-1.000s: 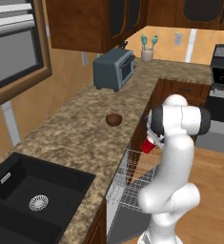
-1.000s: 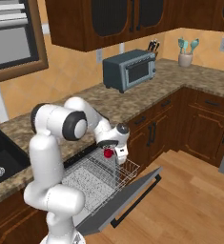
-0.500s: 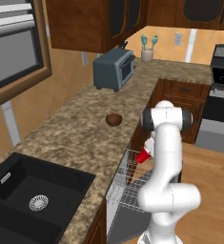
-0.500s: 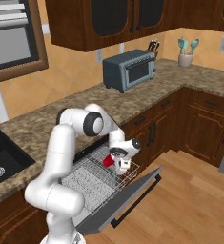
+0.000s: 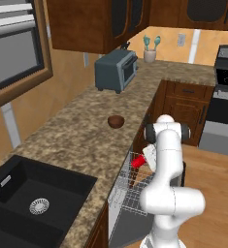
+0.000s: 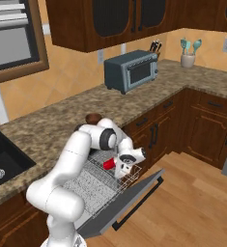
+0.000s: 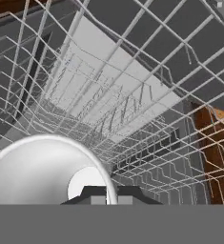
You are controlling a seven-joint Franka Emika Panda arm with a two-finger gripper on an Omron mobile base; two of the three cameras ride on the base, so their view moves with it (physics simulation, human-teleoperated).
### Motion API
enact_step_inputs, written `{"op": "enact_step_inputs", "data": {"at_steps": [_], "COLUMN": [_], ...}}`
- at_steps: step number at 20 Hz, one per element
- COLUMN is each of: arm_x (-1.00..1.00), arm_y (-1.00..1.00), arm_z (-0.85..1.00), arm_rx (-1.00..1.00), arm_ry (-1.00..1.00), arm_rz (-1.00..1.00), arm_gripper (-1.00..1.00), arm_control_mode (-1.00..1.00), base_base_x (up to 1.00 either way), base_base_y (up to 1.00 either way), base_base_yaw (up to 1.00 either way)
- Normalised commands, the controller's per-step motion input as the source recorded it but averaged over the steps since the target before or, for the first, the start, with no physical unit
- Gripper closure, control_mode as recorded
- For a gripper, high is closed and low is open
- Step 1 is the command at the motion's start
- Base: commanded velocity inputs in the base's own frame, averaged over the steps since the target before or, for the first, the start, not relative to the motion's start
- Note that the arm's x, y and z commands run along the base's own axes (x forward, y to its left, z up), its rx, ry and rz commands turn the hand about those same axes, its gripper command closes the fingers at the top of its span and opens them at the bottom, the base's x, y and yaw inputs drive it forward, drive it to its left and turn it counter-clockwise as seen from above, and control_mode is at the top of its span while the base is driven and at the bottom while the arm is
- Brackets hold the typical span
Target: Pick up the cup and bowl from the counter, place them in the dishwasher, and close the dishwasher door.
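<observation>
Granite surface (image 5: 76,131) carries the bowl (image 5: 116,121). Gripper (image 6: 119,167) grasps the cup (image 6: 107,165) over the dishwasher (image 6: 93,185) rack (image 7: 132,109); door (image 6: 129,202) down.

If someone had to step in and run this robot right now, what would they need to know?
Gripper: shut on the cup, held over the white wire rack of the dishwasher, not yet let go.
Bowl: on the counter, untouched, between the toaster and the sink.
Dishwasher door: dropped open.
Done: cup lifted and carried to the rack.
Left: release the cup, fetch the bowl, load it, close the door.
</observation>
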Motion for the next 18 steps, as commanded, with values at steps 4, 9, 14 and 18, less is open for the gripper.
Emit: {"op": "enact_step_inputs", "data": {"at_steps": [4, 9, 14, 18], "arm_x": [0.45, 0.27, 0.07, 0.00], "arm_y": [0.28, 0.19, 0.07, -0.03], "arm_z": [-0.54, -0.61, -0.64, -0.43], "arm_rx": [0.05, 0.01, 0.00, 0.00], "arm_ry": [0.27, 0.28, 0.27, 0.22], "arm_rz": [-0.22, -0.23, -0.25, -0.26], "arm_gripper": [1.00, 1.00, -1.00, -1.00], "arm_control_mode": [-1.00, -1.00, -1.00, -1.00], "base_base_x": [0.00, 0.00, 0.00, 0.00], "base_base_y": [0.00, 0.00, 0.00, 0.00], "base_base_yaw": [0.00, 0.00, 0.00, 0.00]}}
